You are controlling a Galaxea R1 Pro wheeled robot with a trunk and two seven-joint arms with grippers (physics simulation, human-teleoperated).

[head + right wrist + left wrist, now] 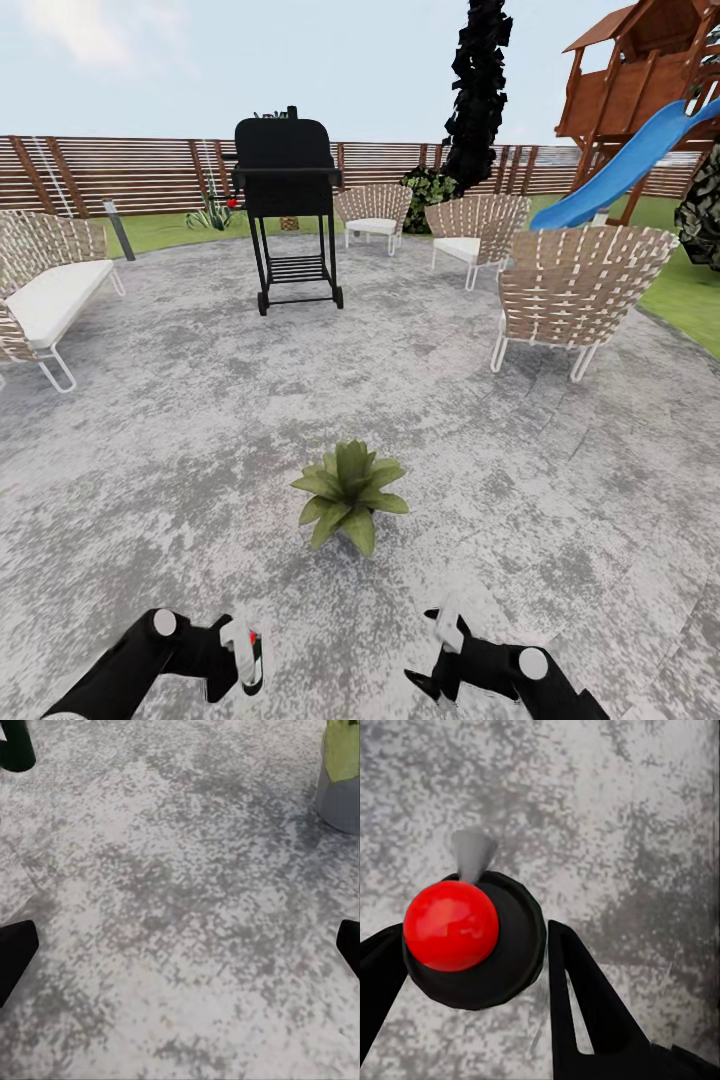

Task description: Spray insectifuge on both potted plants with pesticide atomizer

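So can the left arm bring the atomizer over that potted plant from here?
Probably yes. The left claw is shut on the pesticide atomizer, and only bare patio lies between it and the potted plant just ahead. Whether the arm stretches that far without rolling closer is hard to tell.

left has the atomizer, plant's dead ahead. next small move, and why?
Probably raise the left gripper forward toward the potted plant and aim the nozzle at it. The pesticide atomizer sits between the fingers, but it is low near the patio, short of the leaves. The right gripper is open.
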